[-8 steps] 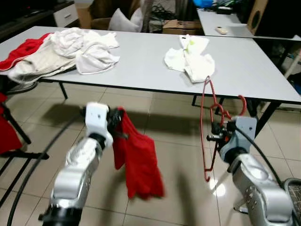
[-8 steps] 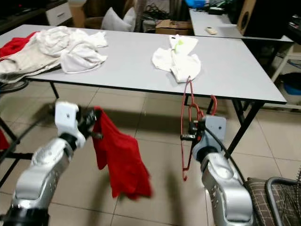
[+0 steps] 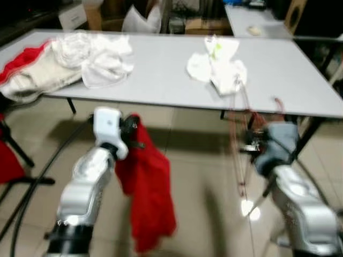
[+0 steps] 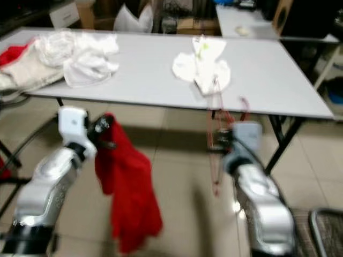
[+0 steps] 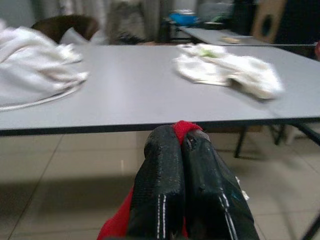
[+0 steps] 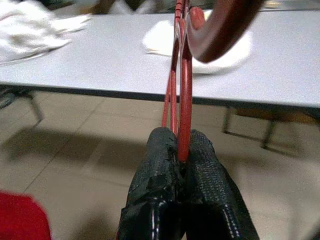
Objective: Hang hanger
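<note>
My right gripper (image 3: 250, 145) is shut on a thin red wire hanger (image 3: 241, 126), held upright in front of the grey table (image 3: 161, 80); its hook (image 6: 220, 30) curves above the fingers (image 6: 160, 200) in the right wrist view. My left gripper (image 3: 135, 140) is shut on a red garment (image 3: 147, 193) that hangs down toward the floor, and a red fold (image 5: 184, 129) pokes out above the black fingers (image 5: 160, 190). Both eye views are blurred.
On the table lie a pile of white and beige clothes (image 3: 80, 59) with red cloth at its left end, and a white garment (image 3: 220, 67). A second table (image 3: 262, 21) stands behind. A black stand with red cloth (image 3: 8, 155) is at left. Tiled floor below.
The whole picture has shifted and blurred, so the camera moved. The red garment hangs lower and longer. Both grippers keep their hold.
</note>
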`<state>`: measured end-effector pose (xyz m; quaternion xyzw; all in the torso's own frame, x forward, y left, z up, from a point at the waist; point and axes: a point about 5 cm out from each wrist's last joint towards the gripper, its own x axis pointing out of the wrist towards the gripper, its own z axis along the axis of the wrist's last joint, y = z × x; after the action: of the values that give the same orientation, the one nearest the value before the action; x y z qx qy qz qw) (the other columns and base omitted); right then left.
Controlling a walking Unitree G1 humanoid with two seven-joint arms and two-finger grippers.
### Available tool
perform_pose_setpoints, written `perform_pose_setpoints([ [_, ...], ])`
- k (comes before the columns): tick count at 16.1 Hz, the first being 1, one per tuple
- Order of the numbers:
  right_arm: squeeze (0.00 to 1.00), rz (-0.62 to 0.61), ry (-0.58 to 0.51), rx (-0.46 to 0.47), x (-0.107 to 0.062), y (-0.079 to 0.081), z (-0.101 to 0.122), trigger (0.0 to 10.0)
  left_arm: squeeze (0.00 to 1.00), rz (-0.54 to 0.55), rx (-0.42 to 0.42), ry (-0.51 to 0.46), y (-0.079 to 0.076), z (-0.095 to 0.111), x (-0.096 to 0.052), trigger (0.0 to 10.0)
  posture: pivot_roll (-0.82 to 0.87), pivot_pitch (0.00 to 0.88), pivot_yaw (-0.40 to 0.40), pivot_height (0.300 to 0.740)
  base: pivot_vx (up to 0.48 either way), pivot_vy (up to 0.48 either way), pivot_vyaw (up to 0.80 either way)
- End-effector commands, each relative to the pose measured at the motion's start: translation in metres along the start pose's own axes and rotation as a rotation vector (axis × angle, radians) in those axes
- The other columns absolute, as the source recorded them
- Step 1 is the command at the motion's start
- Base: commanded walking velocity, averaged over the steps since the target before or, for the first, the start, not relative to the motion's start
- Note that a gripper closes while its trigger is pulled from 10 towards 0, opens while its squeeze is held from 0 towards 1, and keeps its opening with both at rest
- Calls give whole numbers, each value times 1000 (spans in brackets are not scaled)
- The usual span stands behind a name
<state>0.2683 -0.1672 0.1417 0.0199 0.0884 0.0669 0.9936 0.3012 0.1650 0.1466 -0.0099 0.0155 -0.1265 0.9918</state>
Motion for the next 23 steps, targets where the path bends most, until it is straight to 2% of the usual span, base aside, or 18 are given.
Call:
perform_pose_setpoints([
  [1, 0, 16, -24, -24, 2, -3, 6, 10000, 0, -4, -2, -24, 0, 8, 3, 10000, 9, 0, 25, 740, 345, 0, 0],
  [3, 0, 33, -33, -35, 3, -3, 11, 10000, 0, -14, -5, -35, 0, 12, 5, 10000, 12, 0, 26, 740, 343, 0, 0],
  [9, 0, 77, -57, -58, 4, -1, 19, 10000, 0, -105, -7, -73, -11, 29, 14, 10000, 4, 0, 43, 740, 344, 0, -800],
  [16, 0, 188, -86, -115, -4, 6, 27, 10000, 0, -172, -18, -111, -18, 46, 19, 10000, -1, 0, 54, 740, 343, 0, 0],
  [19, 0, 361, -118, -176, -12, 16, 38, 10000, 0, -135, -10, -148, -12, 61, 28, 10000, 6, 0, 52, 740, 345, 0, 0],
  [20, 0, 460, -129, -219, -19, 15, 46, 10000, 0, -124, -5, -175, -7, 73, 38, 10000, 8, 0, 49, 740, 349, 0, 0],
  [23, 0, 584, -94, -305, -31, 4, 53, 10000, 0, -107, 49, -209, 1, 95, 56, 10000, 24, 0, 39, 740, 352, 0, 0],
])
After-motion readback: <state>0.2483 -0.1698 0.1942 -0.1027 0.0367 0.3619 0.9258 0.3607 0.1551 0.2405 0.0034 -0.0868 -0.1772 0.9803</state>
